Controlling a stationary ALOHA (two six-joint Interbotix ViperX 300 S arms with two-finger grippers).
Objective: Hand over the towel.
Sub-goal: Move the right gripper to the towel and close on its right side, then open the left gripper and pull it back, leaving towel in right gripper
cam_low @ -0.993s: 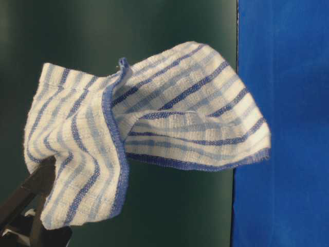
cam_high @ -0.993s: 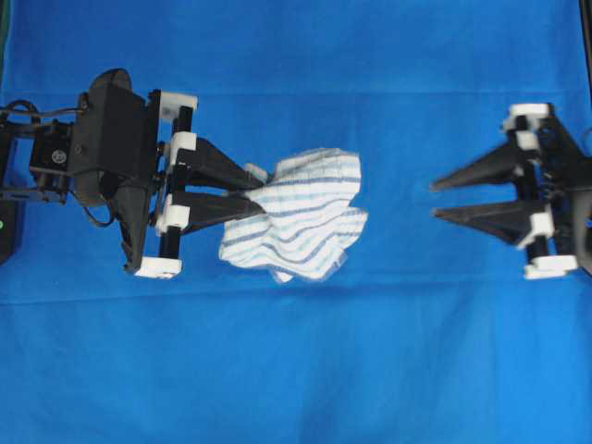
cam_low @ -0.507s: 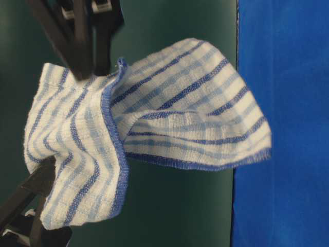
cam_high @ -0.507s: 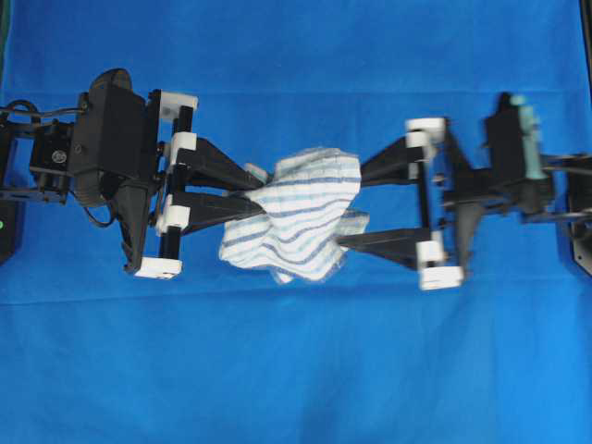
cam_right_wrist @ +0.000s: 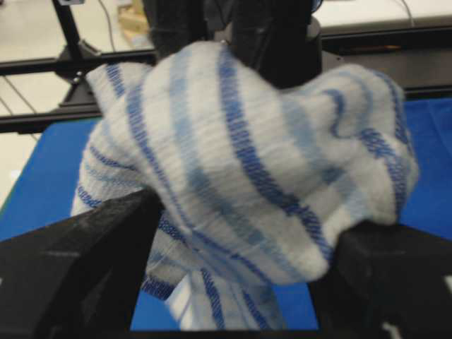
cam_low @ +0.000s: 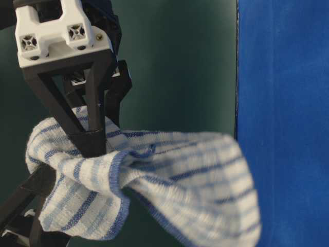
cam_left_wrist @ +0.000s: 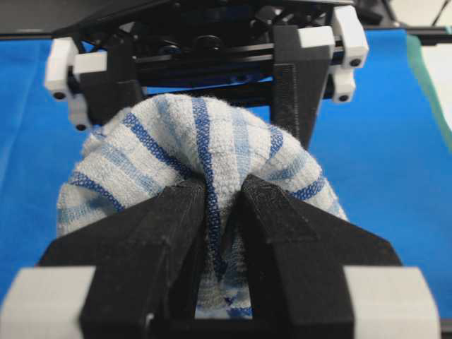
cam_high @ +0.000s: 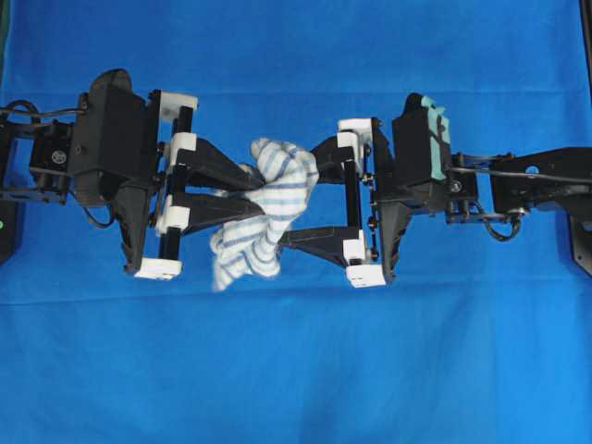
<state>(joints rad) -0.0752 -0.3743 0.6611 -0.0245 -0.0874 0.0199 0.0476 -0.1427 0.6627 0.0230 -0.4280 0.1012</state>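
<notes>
My left claw [cam_high: 248,191] is clamped on one end of the towel [cam_high: 264,208], holding it in the air above the blue-draped counter [cam_high: 296,370], while my right claw [cam_high: 301,199] stands wide open with the bunched cloth pushed between its fingers. I judge the right should close on a thick fold, well clear of my left fingertips [cam_left_wrist: 191,205]. The left should let go only once that grip is firm, or the towel may drop.

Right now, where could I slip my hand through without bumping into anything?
Above or below the arms, over the bare blue cloth. The middle is crowded: the left gripper pinches the towel, and the right gripper stands open around it.
</notes>
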